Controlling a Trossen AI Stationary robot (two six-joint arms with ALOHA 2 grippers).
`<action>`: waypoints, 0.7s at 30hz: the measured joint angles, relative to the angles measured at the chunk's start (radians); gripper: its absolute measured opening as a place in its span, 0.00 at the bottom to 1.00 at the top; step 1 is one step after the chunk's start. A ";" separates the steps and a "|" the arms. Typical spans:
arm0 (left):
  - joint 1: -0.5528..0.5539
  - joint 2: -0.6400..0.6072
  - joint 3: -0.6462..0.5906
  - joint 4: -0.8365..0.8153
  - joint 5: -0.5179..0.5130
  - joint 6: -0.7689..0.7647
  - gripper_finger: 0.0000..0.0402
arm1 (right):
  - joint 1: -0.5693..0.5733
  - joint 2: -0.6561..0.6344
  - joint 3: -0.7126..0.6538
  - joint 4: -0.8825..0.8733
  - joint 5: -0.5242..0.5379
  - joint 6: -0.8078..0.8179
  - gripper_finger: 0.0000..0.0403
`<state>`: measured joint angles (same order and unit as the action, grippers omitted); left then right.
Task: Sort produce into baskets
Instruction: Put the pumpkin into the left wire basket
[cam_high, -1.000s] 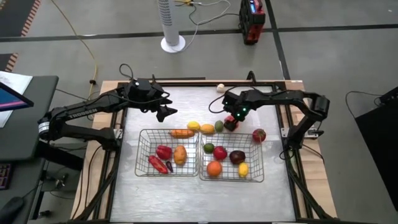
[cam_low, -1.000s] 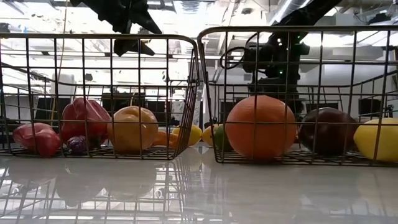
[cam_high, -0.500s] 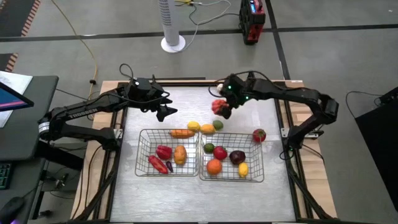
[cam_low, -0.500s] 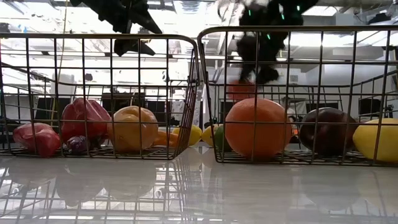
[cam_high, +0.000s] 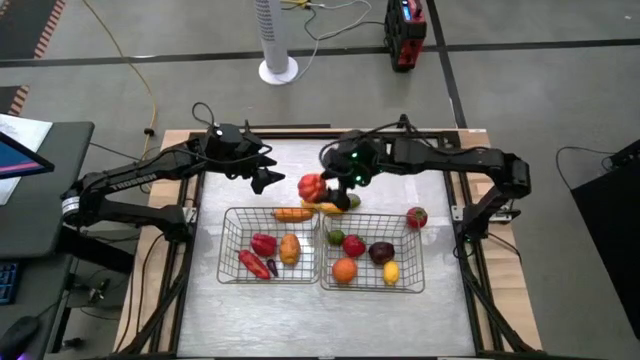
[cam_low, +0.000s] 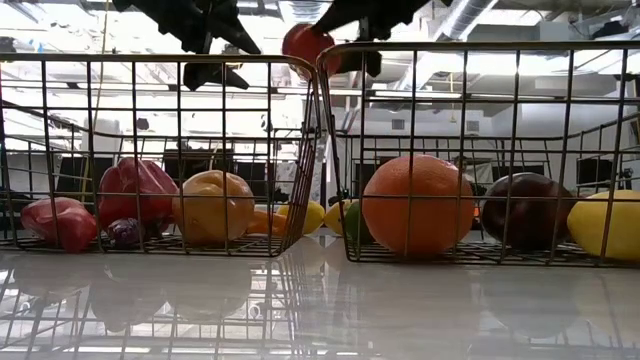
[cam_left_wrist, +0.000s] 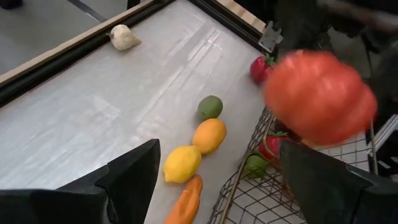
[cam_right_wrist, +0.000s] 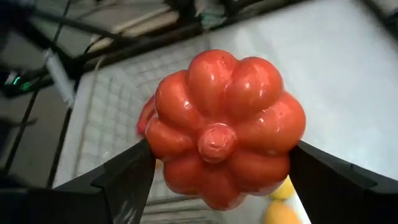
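My right gripper (cam_high: 318, 186) is shut on a red ribbed tomato-like fruit (cam_right_wrist: 227, 127), in the air above the loose produce beyond the baskets; the fruit also shows in the low view (cam_low: 306, 45). My left gripper (cam_high: 265, 180) is open and empty above the table's far left part, just left of the fruit. A carrot (cam_high: 292, 213), a lemon (cam_left_wrist: 182, 163), an orange fruit (cam_left_wrist: 209, 135) and a green one (cam_left_wrist: 210, 107) lie on the table. Two wire baskets (cam_high: 228, 213) (cam_high: 420, 286) hold several pieces each. My right gripper pinches the red ribbed fruit between its two fingers, one finger (cam_right_wrist: 127, 177) on each of two opposite sides (cam_right_wrist: 158, 140). The fruit's round nub (cam_right_wrist: 217, 141) faces the wrist camera. The fruit is lifted clear of the table and the baskets.
A red fruit with a green top (cam_high: 416, 216) lies right of the right basket's far corner. A whitish garlic bulb (cam_left_wrist: 124, 37) lies at the table's far edge. A raised dark frame (cam_high: 300, 130) runs along the far edge.
My right gripper has lifted the red ribbed fruit off the table from beyond the right basket, carried it up and toward the far edge, then toward the table's left. It now hangs above the loose produce near my left gripper.
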<state>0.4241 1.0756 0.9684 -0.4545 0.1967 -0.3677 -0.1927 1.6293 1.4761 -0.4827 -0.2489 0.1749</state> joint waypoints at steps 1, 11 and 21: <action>0.007 0.000 0.000 0.000 0.004 -0.004 0.78 | 0.009 0.016 0.019 -0.002 -0.015 0.002 0.90; 0.014 0.000 0.064 -0.011 0.007 0.034 0.78 | 0.033 0.158 0.138 -0.060 -0.143 0.026 0.95; 0.014 0.000 0.082 -0.093 0.000 0.066 0.78 | 0.030 0.163 0.146 -0.066 -0.176 -0.001 0.97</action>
<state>0.4385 1.0752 1.0508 -0.5478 0.1967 -0.3016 -0.1631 1.7927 1.6218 -0.5488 -0.4247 0.1741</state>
